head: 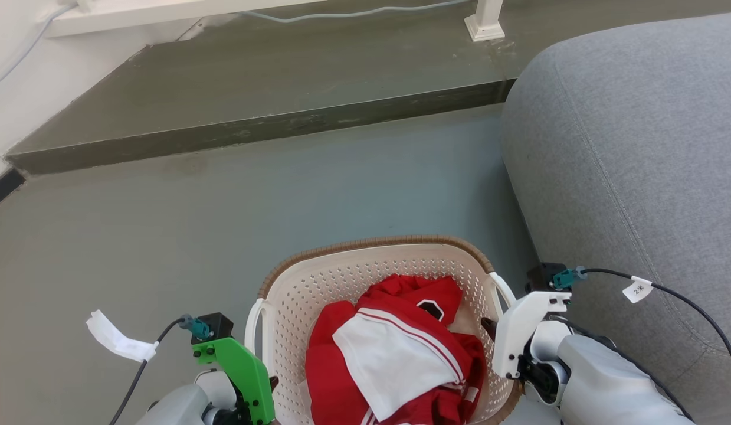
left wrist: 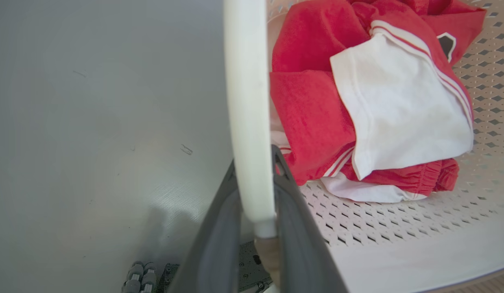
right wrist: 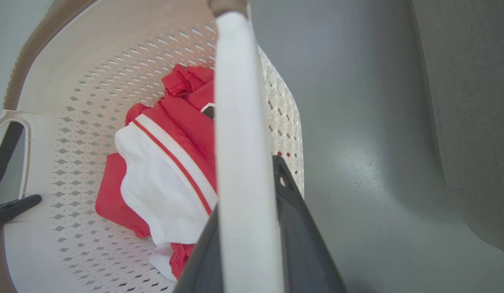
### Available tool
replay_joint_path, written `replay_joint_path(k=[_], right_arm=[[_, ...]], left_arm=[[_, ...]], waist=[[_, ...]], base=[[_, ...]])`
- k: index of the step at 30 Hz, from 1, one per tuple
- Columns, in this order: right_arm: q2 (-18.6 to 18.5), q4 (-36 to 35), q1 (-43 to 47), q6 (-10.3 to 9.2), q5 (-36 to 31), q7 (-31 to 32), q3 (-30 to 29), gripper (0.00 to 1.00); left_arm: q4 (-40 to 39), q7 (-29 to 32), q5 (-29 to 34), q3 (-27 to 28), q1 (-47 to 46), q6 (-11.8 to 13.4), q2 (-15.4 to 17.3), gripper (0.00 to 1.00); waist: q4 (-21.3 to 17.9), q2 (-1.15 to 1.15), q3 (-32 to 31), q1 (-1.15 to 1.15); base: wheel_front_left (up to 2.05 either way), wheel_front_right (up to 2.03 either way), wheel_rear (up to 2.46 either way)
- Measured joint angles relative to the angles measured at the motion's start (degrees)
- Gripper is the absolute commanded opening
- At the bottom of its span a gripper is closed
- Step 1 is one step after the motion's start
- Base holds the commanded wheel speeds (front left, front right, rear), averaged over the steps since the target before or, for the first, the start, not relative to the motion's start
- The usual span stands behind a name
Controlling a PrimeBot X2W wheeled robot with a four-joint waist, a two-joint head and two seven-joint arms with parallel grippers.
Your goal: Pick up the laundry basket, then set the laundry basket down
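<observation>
Head view: the laundry basket [head: 371, 243] sat low over the floor [head: 223, 224] along the sofa's [head: 636, 147] left edge. Red and white clothes [head: 400, 348] were inside, with the left gripper [head: 265, 383] and right gripper [head: 490, 326] at its sides.

Left wrist view: its fingers [left wrist: 300, 244] were pinched narrow on the white handle [left wrist: 247, 101].

Right wrist view: that one was clamped on the other handle [right wrist: 239, 122] too.

So the grab looked done. Couldn't tell if the basket had left the floor; setting it down was left.
</observation>
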Motion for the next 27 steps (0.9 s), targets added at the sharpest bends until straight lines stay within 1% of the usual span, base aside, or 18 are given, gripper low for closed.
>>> replay_joint_path(k=[22,27], right_arm=[[-0.19,0.12,-1.1,-0.01,2.36,-0.58,2.15,0.0],[-0.23,0.11,-1.6,-0.01,2.5,-1.36,2.36,0.0]], left_arm=[[0.68,-0.09,-0.3,-0.01,-1.01,0.0,-0.16,0.0],[0.41,-0.19,-0.58,0.31,-1.54,0.0,-0.15,0.0]], waist=[[0.35,0.0,1.39,0.0],[0.42,0.0,2.49,0.0]], base=[[0.0,0.0,0.0],[0.0,0.0,0.0]])
